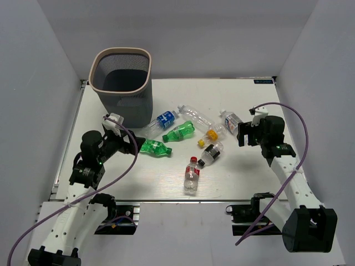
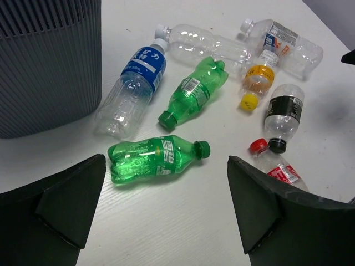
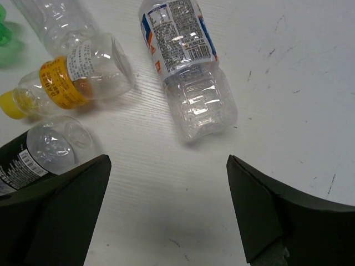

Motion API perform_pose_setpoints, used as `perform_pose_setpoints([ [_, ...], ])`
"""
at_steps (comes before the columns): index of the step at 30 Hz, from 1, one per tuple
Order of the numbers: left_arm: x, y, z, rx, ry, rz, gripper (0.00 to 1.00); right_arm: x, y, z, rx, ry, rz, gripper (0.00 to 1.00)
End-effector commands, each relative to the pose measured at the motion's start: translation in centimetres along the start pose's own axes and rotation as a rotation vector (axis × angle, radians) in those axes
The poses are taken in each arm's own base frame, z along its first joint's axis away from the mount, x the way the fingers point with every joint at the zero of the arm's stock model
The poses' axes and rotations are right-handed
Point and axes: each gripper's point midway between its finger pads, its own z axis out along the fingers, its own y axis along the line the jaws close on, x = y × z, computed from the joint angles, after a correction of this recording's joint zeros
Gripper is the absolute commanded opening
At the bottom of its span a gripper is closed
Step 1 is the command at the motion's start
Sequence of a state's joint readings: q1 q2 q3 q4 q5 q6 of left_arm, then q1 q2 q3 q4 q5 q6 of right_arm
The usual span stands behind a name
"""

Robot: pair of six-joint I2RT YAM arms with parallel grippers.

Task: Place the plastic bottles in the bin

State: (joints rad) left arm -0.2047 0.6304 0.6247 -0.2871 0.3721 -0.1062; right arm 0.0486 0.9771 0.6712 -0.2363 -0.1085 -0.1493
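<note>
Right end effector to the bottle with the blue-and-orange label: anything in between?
Nothing. The right wrist view shows only bare table between the open right end effector and the blue-and-orange-label bottle; the yellow-capped bottle lies off to one side.

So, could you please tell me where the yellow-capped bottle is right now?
In the top view the yellow-capped bottle lies right of centre, between the black-labelled bottle and the long clear bottle.

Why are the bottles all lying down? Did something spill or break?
Nothing looks spilled or broken. The plastic bottles lie scattered on their sides on the table, near the upright bin. That is just the mess waiting to be tidied.
</note>
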Motion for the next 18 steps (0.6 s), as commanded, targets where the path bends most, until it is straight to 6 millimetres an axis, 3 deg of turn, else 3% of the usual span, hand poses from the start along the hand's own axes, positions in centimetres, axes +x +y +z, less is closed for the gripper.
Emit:
perform_pose_setpoints([
  [1,0.4,0.0,-0.1,-0.01,0.004,-0.054,1.0,-0.3,0.1,-0.2,-0.021,0.009,-0.052,0.9],
  [4,1.5,-0.3,0.6,0.022,0.054,-0.083,1.0,0.4,0.9,-0.6,-0.111,0.056,-0.219,0.9],
  [6,2.9,-0.2,0.9,0.026,0.113,-0.108,1.0,0.6,1.5,-1.0,-0.154,0.088,-0.221,0.9],
  [9,3.5,-0.8,1.5,0.072,0.16,-0.098,1.0,0.4,1.9,-1.5,-0.189,0.091,-0.257,0.9],
  [11,3.4,-1.1,1.6,0.097,0.172,-0.078,0.9,0.4,1.8,-1.5,-0.18,0.09,-0.254,0.9],
  [12,3.6,-1.6,1.6,0.131,0.196,-0.082,0.85,0.4,2.4,-1.6,-0.214,0.089,-0.245,0.82],
  [13,4.1,-1.8,1.5,0.139,0.224,-0.096,0.79,0.3,2.6,-1.6,-0.224,0.09,-0.242,0.45],
  [14,4.3,-2.2,1.5,0.168,0.242,-0.098,0.68,0.3,2.8,-1.7,-0.231,0.095,-0.229,0.32],
  [15,4.9,-2.3,1.5,0.176,0.268,-0.113,0.61,0.2,3.0,-1.9,-0.242,0.092,-0.206,0.29],
  [16,6.3,-2.6,1.5,0.187,0.331,-0.141,0.57,0.3,3.3,-1.9,-0.249,0.088,-0.203,0.4],
  [18,6.9,-2.7,1.8,0.19,0.359,-0.159,0.57,0.8,3.6,-2.0,-0.264,0.091,-0.19,0.64],
])
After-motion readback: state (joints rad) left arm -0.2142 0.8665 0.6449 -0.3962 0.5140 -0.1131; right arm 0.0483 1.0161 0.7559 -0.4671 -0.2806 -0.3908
